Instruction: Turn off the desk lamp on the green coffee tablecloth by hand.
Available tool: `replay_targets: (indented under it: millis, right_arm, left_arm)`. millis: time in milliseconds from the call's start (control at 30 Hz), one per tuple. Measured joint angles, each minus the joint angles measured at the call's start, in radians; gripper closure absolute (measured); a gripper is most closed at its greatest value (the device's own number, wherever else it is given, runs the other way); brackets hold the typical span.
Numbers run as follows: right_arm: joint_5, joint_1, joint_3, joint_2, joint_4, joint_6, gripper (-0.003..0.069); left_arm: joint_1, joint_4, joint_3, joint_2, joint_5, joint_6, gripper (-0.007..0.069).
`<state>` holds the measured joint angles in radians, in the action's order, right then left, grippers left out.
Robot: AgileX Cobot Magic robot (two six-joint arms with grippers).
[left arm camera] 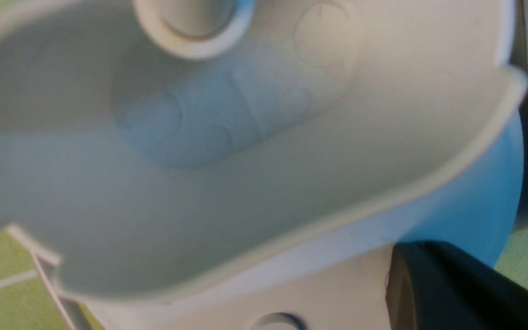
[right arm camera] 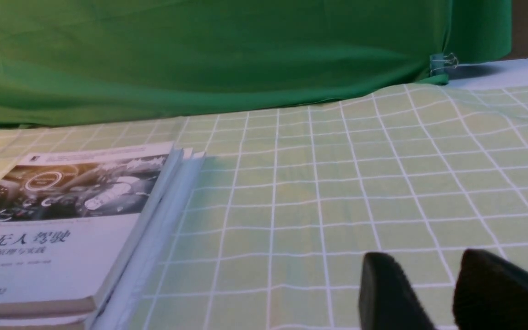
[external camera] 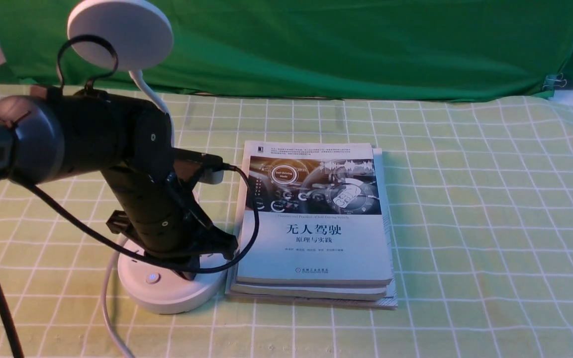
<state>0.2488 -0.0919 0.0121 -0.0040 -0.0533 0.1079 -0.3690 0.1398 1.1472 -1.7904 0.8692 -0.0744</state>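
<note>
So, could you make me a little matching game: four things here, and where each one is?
Things:
1. Lamp's round head
2. Stack of books
3. Metal binder clip
4. Left gripper

Places:
A. On the grid-patterned cloth, right of the lamp base
B. Down at the lamp base
C. High up, in front of the green backdrop
D. At the backdrop's lower edge, far right

Pairs: 1-C, 2-A, 3-D, 4-B

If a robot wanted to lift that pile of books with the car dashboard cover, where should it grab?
Probably the long right edge of the white paperback stack, coming from the right: it lies flat with open cloth there, while the white lamp base crowds its left.
</note>
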Motion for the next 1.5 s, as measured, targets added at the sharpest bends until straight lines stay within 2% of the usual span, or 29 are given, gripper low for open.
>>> replay_targets:
  millis: [467,600,733,1000,1100,1333,1500]
  right_arm:
    - [0.0,0.0,0.0,0.0,0.0,0.0,0.0421]
    - [0.0,0.0,0.0,0.0,0.0,0.001,0.0421]
    - [0.0,0.0,0.0,0.0,0.0,0.001,0.0421]
    - [0.0,0.0,0.0,0.0,0.0,0.001,0.0421]
    - [0.001,0.0,0.0,0.0,0.0,0.0,0.0421]
    - [0.001,0.0,0.0,0.0,0.0,0.0,0.0421]
    - [0.001,0.0,0.0,0.0,0.0,0.002,0.0421]
  left_arm:
    - [-0.002,-0.023,-0.011,0.062,0.013,0.015,0.0623]
    - [-0.002,-0.027,-0.076,0.163,-0.013,0.017,0.0623]
    - [-0.002,-0.026,-0.225,0.35,-0.119,0.023,0.0623]
    - [-0.002,0.001,-0.633,0.831,-0.566,0.024,0.0623]
    - [-0.002,0.002,-0.729,0.957,-0.663,0.03,0.0623]
    - [-0.002,-0.02,-0.838,1.125,-0.728,0.03,0.0623]
    - [-0.002,-0.052,-0.849,1.144,-0.728,0.03,0.0623]
